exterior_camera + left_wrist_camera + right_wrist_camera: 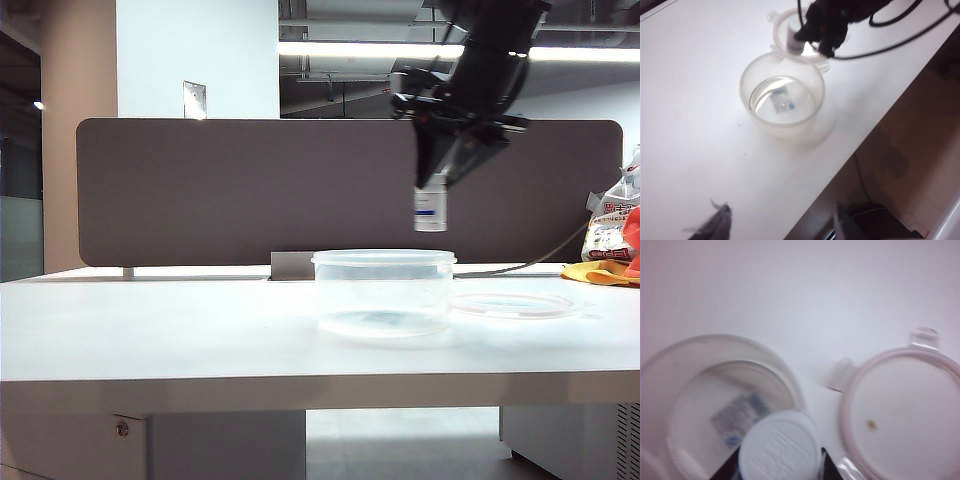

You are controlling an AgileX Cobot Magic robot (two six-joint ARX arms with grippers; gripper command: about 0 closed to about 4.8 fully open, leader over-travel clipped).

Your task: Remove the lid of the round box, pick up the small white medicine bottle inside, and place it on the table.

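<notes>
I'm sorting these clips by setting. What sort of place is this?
Probably an open-plan office or lab: a white desk top backed by a dark grey divider panel, with strip lighting and exposed ceiling ducts behind. The right claw holds a small white medicine bottle above it.

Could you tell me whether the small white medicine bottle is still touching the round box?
Apart: in the exterior view the right gripper holds the small white medicine bottle above the round box, with divider panel visible between them.

The top of the small white medicine bottle (430, 208) hides inside the right end effector (436, 180). In the right wrist view, only its cap shows. The lid (900, 415) is cut off by the picture's edge there. The left end effector (780, 225) is just two blurry tips.
</notes>
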